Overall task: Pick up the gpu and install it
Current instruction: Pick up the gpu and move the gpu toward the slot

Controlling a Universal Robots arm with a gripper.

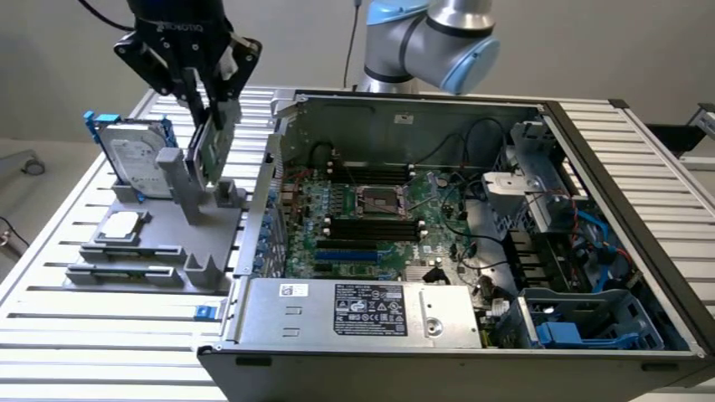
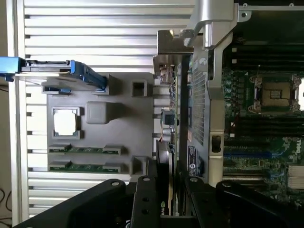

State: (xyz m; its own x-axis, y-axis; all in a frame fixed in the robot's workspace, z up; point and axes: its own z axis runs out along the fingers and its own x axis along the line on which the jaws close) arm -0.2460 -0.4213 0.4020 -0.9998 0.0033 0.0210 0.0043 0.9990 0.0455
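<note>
The gpu [image 1: 210, 141] is a thin card standing on edge, green board on one side, held upright just over the grey holder tray [image 1: 146, 251] at the exterior view's left. My gripper [image 1: 213, 105] comes down from above and is shut on the card's upper edge. In the wrist view the gpu [image 2: 174, 118] appears edge-on, its silver bracket [image 2: 167, 50] at the far end, and the gripper [image 2: 173, 192] clamps it between two black fingers [image 2: 145, 199]. The card hangs beside the outer wall of the open computer case [image 1: 274, 167].
On the holder tray stand a silver hard drive in a blue frame [image 1: 134, 159], a small square silver chip [image 1: 120, 224] and two memory sticks [image 1: 123, 272]. The open case holds the motherboard [image 1: 369, 218], a power supply [image 1: 357, 310] and drive cages [image 1: 581, 318].
</note>
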